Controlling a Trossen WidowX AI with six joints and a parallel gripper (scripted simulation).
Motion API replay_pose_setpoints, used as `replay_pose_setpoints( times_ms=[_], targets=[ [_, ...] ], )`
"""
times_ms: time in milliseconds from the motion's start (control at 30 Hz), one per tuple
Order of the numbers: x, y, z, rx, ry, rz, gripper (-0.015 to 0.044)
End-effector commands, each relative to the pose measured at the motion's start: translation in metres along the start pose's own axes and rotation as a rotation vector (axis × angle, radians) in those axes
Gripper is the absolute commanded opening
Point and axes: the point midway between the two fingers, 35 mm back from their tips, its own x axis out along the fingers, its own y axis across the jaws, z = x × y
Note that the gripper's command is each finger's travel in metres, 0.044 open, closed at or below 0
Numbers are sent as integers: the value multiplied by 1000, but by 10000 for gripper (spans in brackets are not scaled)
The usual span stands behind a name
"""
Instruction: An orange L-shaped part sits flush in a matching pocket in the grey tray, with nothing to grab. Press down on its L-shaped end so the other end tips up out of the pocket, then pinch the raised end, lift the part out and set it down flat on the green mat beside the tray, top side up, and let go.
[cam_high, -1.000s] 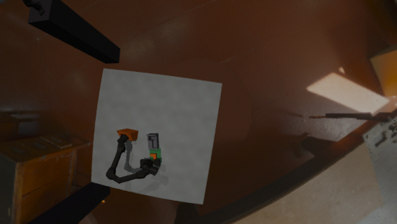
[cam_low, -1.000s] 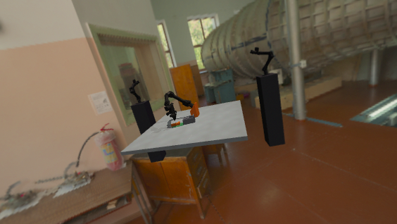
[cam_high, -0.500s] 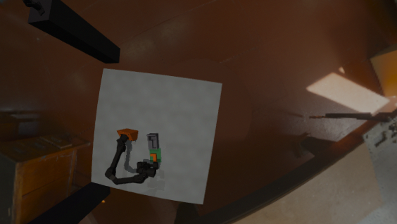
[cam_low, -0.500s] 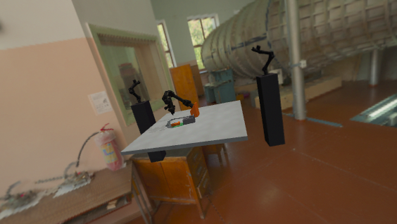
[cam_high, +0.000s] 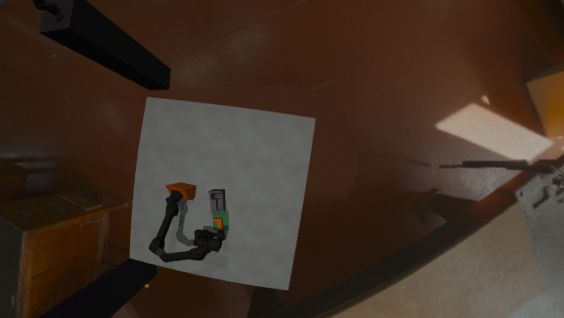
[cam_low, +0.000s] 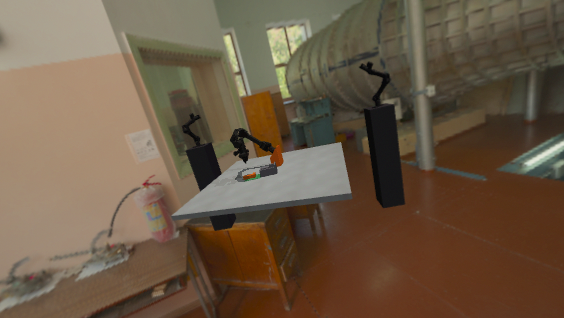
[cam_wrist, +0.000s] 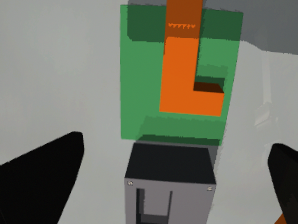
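Observation:
The orange L-shaped part (cam_high: 218, 222) (cam_low: 249, 175) (cam_wrist: 177, 75) lies on the green mat (cam_high: 224, 215) (cam_wrist: 140, 75), looking flat, with its L outline facing up. Its short foot is at the end towards the tray; its long bar runs out of the wrist view at the top. The grey tray (cam_high: 213, 202) (cam_low: 269, 171) (cam_wrist: 172, 167) stands beside the mat, and the visible part of its pocket is empty. My gripper (cam_low: 245, 161) (cam_wrist: 178, 148) is open with nothing between its wide-set fingers. It hangs above the mat area, clear of the part. Its fingertips are hard to make out in the top view.
The pale table top (cam_high: 240, 150) (cam_low: 310, 175) carries the tray, mat and arm. The orange arm base (cam_high: 182, 190) (cam_low: 277, 156) stands to the left of the tray in the top view. The arm bends around the near side, and its shadow falls across the mat's far end.

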Motion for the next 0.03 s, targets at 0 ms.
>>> replay_pose_setpoints(
  times_ms=[0],
  targets=[
    [0, 0, 0, -6, 0, -1, 400]
  ],
)
